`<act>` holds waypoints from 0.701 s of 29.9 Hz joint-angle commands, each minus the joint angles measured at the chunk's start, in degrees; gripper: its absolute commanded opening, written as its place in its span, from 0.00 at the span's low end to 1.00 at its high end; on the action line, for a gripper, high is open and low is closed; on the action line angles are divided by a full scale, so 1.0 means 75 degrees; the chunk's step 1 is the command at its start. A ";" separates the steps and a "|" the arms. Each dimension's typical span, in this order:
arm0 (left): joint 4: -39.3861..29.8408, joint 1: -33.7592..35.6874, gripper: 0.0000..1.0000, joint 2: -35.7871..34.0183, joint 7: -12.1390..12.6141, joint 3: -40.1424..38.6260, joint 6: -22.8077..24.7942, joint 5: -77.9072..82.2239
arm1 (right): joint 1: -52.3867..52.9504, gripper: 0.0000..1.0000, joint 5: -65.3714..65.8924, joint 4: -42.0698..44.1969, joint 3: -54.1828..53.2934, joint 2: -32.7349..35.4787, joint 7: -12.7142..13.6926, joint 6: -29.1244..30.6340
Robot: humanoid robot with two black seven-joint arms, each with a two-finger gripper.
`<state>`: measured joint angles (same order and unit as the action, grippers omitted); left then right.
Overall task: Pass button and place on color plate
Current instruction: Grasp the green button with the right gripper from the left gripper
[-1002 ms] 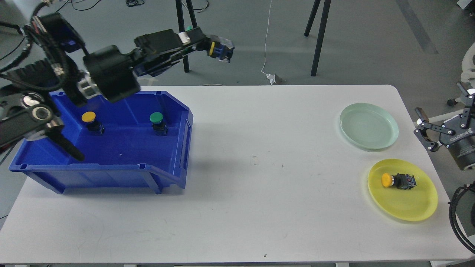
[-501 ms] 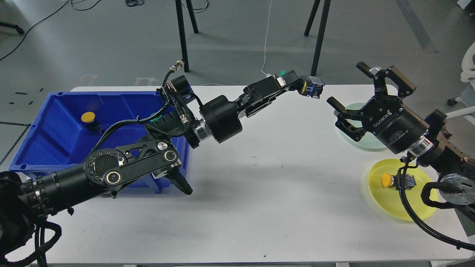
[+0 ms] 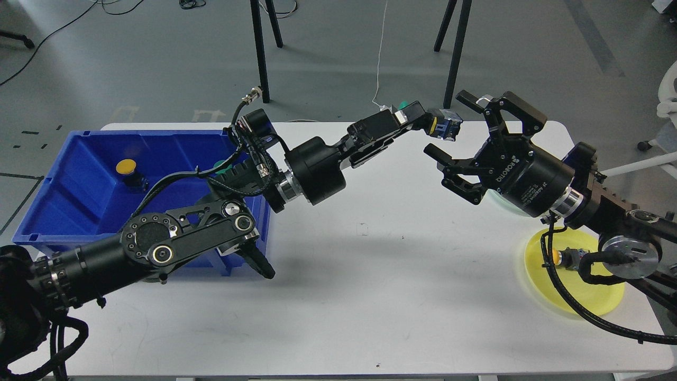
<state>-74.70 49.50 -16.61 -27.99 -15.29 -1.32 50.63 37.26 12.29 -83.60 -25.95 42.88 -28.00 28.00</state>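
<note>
Now my left claw (image 3: 435, 123) was clenched on a button (image 3: 446, 128), held in the air above the far edge of the white surface (image 3: 370, 296). My right claw (image 3: 459, 129) was released, its fingers (image 3: 468, 99) spread wide (one above, one below), just beside the button. Another button (image 3: 568, 257) lay on the yellow plate (image 3: 579, 299), partly hidden by my right arm.
</note>
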 commanded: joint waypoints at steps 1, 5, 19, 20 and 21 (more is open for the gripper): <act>-0.0001 -0.0002 0.13 -0.0001 -0.0001 -0.0001 0.0000 -0.0001 | 0.0013 0.84 0.0048 0.0002 0.0002 -0.0103 0.0000 0.0000; -0.0013 -0.0002 0.13 -0.0012 -0.0001 -0.0001 0.0000 -0.0001 | 0.0025 0.70 0.0084 0.0002 0.0002 -0.0221 0.0000 0.0000; -0.0013 -0.0013 0.14 -0.0024 -0.0001 -0.0001 0.0012 0.0022 | 0.0060 0.03 0.0107 -0.0022 0.0002 -0.0221 0.0000 0.0000; -0.0013 -0.0014 0.14 -0.0024 -0.0001 -0.0001 0.0012 0.0022 | 0.0060 0.02 0.0107 -0.0022 0.0002 -0.0221 0.0000 0.0000; -0.0013 -0.0014 0.14 -0.0024 -0.0001 -0.0001 0.0012 0.0022 | 0.0060 0.01 0.0107 -0.0022 0.0002 -0.0221 0.0000 0.0000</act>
<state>-74.79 49.49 -16.80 -28.01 -15.29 -1.23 50.78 37.71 13.04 -83.67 -25.94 41.21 -28.00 28.00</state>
